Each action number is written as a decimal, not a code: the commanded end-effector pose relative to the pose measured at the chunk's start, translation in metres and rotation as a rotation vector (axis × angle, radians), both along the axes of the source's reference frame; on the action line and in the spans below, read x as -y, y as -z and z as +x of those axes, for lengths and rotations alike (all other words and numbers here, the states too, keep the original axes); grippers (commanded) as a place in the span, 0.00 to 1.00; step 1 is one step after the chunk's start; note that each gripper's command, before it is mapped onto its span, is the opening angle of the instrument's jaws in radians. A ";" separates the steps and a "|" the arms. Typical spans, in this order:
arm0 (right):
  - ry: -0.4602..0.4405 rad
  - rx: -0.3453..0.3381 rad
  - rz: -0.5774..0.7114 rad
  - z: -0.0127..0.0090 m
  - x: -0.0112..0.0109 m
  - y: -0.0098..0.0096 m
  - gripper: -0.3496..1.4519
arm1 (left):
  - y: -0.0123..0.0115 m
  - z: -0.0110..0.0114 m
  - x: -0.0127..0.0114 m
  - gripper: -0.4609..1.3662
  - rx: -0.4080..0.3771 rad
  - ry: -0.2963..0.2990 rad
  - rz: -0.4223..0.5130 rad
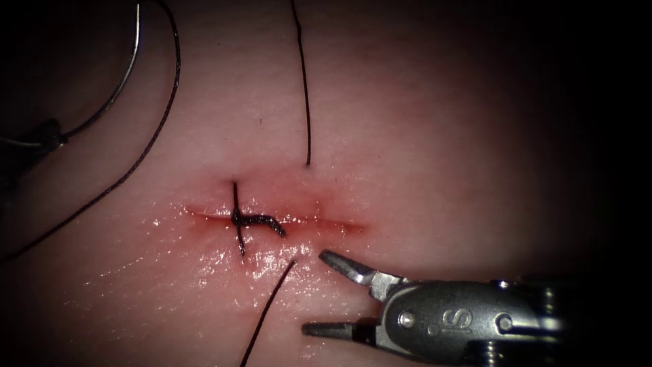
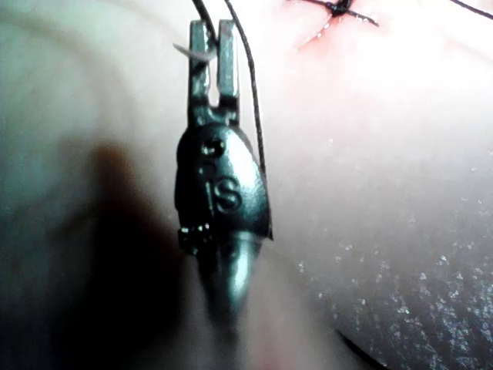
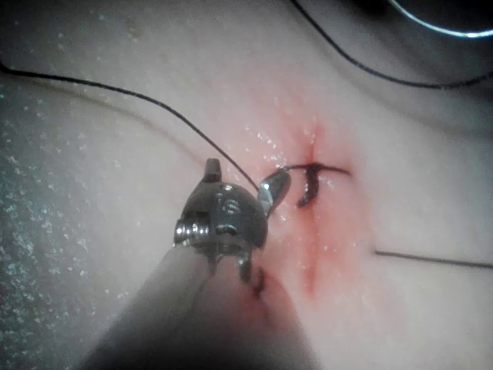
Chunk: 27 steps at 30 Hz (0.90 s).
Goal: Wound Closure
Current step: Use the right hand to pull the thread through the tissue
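Note:
The tissue (image 1: 421, 136) has a cut (image 1: 339, 224) running across it, wet with red fluid (image 1: 285, 197). A dark knot (image 1: 255, 221) sits on the cut's left part. The curved needle (image 1: 125, 81) is out of the tissue, up and to the left of the cut. My left tool (image 1: 49, 136) (image 2: 212, 46) is shut on its lower stretch. One thread (image 1: 303, 88) goes into the tissue above the cut, and another thread (image 1: 268, 309) comes out below it. My right tool (image 1: 314, 292) (image 3: 243, 177) stands open just below the cut's right part, holding nothing.
A long loop of thread (image 1: 146, 149) lies over the tissue on the left, beside the needle. The knot (image 3: 308, 181) and the needle (image 3: 439, 27) also appear in the right wrist view. The right tool's metal wrist (image 1: 462, 319) lies low on the right.

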<state>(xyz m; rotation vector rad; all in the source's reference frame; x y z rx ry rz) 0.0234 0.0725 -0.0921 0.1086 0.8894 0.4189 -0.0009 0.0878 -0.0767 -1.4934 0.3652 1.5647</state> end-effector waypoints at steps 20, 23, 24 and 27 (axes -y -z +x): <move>0.057 -0.017 -0.076 -0.0012 -0.0013 -0.0074 0.99 | 0.0000 -0.0002 0.0000 0.06 -0.004 -0.003 -0.013; 0.064 -0.006 -0.077 -0.0008 -0.0013 -0.0087 0.99 | 0.0000 -0.0001 0.0001 0.06 -0.003 -0.006 -0.013; 0.070 0.001 -0.078 -0.0004 -0.0011 -0.0095 0.99 | 0.0000 -0.0001 0.0001 0.06 -0.003 -0.006 -0.013; 0.083 0.007 -0.074 0.0004 -0.0006 -0.0103 0.99 | 0.0000 -0.0001 0.0001 0.06 -0.003 -0.006 -0.013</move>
